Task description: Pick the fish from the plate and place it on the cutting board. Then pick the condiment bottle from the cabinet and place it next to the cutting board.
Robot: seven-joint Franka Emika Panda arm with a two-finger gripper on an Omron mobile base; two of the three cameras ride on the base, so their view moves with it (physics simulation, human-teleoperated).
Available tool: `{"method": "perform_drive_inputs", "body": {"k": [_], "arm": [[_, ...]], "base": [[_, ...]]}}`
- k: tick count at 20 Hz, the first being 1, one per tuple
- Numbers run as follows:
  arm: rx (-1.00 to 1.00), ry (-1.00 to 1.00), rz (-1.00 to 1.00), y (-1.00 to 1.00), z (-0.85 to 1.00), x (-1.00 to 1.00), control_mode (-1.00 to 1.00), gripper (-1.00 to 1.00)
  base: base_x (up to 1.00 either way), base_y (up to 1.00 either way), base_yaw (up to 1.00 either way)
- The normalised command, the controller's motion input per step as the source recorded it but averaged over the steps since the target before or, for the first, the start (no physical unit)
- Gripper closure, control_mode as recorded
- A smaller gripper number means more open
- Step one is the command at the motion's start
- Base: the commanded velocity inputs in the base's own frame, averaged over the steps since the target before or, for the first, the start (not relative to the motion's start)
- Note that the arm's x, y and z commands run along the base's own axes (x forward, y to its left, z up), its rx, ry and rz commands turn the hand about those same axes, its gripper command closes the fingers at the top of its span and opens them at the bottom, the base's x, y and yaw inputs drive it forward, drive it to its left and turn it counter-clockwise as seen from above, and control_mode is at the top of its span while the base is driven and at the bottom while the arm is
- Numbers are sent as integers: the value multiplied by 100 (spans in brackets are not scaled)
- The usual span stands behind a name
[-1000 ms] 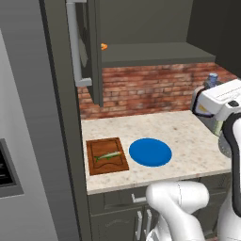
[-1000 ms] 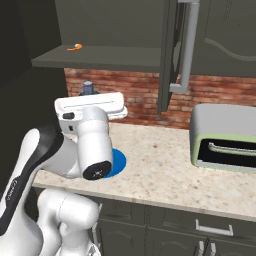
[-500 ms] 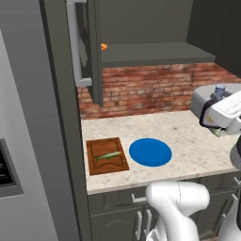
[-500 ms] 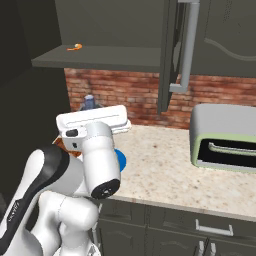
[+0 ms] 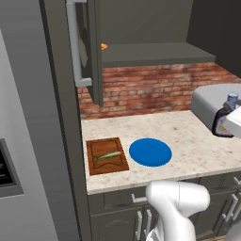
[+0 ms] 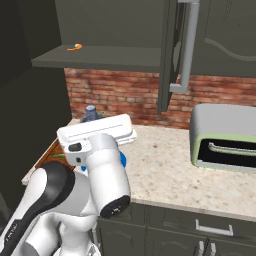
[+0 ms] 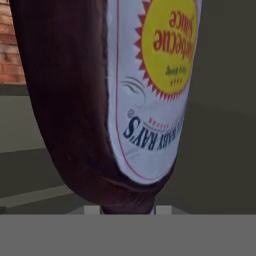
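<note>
Kitchen: speckled beige counter (image 5: pixel 188 136) against a red brick backsplash (image 5: pixel 150 87), tall grey fridge (image 5: pixel 28 141) at far left. Landmark for everything below = the cutting board (image 5: pixel 107 156).

One cabinet (image 5: pixel 155 52), dark grey-green, above and right of the board, door swung open with one long grey bar handle (image 5: pixel 74 42); one small orange item (image 5: pixel 104 46) sits on its shelf edge. One toaster oven (image 6: pixel 225 145), grey with pale green trim, on the counter well right of the board, by the wall.

One plate (image 5: pixel 150 152), bright blue, bare, just right of the board, not touching it. One board, reddish-brown, at the counter's left end. One fish (image 5: pixel 108 155) lying on the board, roughly mid-board, slightly slanted.

One condiment bottle (image 7: pixel 110 100), held in the air well right of the board, past the plate, in front of the toaster oven. One gripper (image 5: pixel 225 123), fingers clamped on the bottle. Hand view: bottle runs straight out between the fingertips, dark body and white/yellow label close up, label text upside down. Left base view: pale cap points up.
</note>
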Motion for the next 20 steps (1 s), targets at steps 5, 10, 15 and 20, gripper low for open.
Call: {"method": "perform_drive_inputs", "body": {"k": [5,10,15,20], "arm": [[0,-7,0,0,-24,-36,-100,100],[0,-7,0,0,-26,-32,-100,100],[1,-9,0,0,-27,-30,-100,100],[1,-8,0,0,-26,-23,-100,100]], "base": [[0,0,0],[0,0,0],[0,0,0],[0,0,0]]}}
